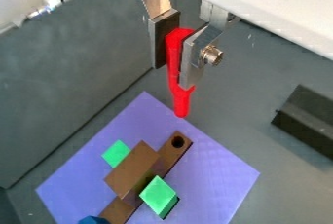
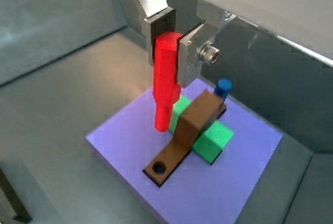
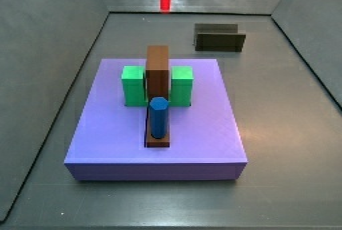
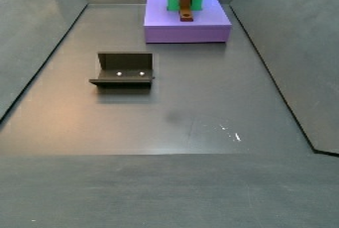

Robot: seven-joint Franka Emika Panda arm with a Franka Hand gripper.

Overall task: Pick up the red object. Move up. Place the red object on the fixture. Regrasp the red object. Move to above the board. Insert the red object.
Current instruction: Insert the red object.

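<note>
The claw (image 1: 176,41) pinches the red peg (image 1: 177,72) upright, high above the purple board (image 1: 215,174). I think it should line the peg's tip over the hole (image 1: 178,142) in the brown bar (image 1: 143,174), then go down slowly.

This is a robot test cell in a lab, not a lived-in room: a bare grey floor (image 4: 172,113) ringed by plain sloping grey walls (image 3: 54,94). A dark fixture (image 4: 123,69) is bolted to it. The gripper (image 1: 178,48), its silver fingers (image 1: 200,53) clamping the red object (image 1: 177,67), hangs directly above a purple board (image 3: 160,139) carrying test blocks.
</note>
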